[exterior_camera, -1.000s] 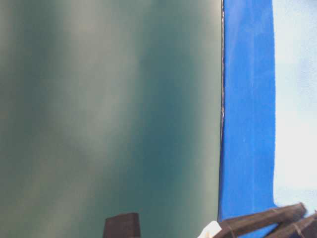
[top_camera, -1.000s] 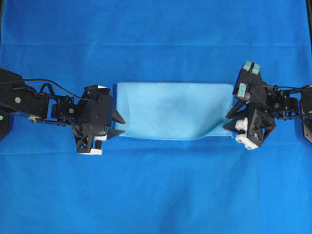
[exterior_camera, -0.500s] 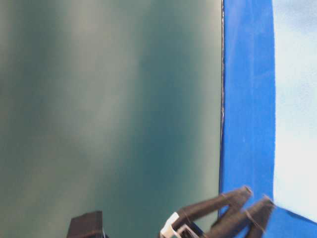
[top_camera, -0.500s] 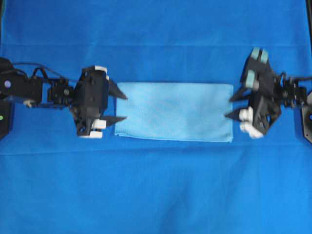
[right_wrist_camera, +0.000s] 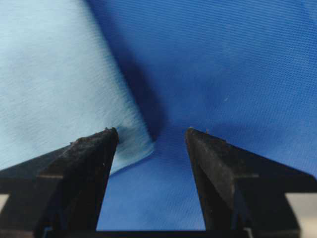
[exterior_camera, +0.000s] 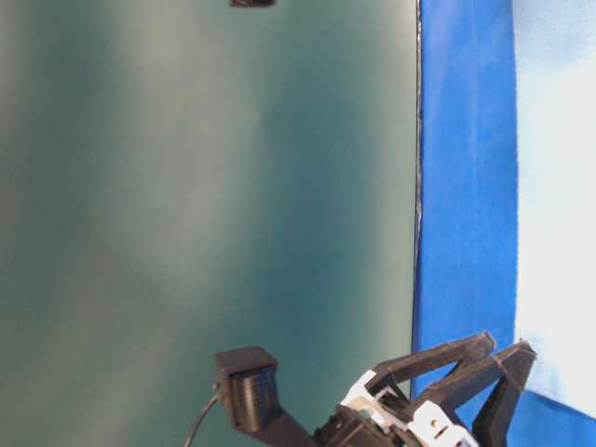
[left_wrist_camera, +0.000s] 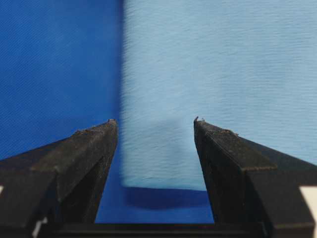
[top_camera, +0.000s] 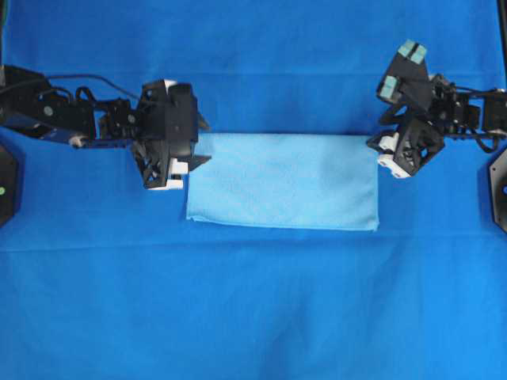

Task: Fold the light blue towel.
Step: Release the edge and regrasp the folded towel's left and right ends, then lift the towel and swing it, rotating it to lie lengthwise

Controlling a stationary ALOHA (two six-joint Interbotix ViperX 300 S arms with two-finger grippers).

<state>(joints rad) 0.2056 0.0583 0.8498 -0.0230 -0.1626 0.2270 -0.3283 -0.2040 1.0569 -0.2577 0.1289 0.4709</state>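
The left claw (top_camera: 202,141) is positioned at the upper left corner of the light blue towel (top_camera: 283,181) in the overhead view, with its arm extended inward from the left edge. Its jaws are spread apart and nothing is gripped between them. In the left wrist view the left claw (left_wrist_camera: 154,121) is seen astride the towel's side edge: one fingertip (left_wrist_camera: 110,124) is placed over the blue table cloth (left_wrist_camera: 59,64) and the other over the light blue towel (left_wrist_camera: 223,64), with the near corner of the towel lying between them. The right claw (top_camera: 374,144) is positioned at the upper right corner of the towel, its arm reaching in from the right edge of the overhead view and its body tilted. Its jaws are likewise held apart and nothing is grasped. In the right wrist view the right claw (right_wrist_camera: 151,131) is seen with the towel's corner (right_wrist_camera: 143,146) lying in the gap beside the left-hand fingertip. The towel is laid flat near the centre of the tabletop as a wide rectangle, on the blue table cloth (top_camera: 253,309) that covers the whole surface. In the table-level view a claw (exterior_camera: 507,358) is shown at the lower edge, beside the towel (exterior_camera: 559,186); most of that view is filled by a blurred dark green surface (exterior_camera: 205,223).
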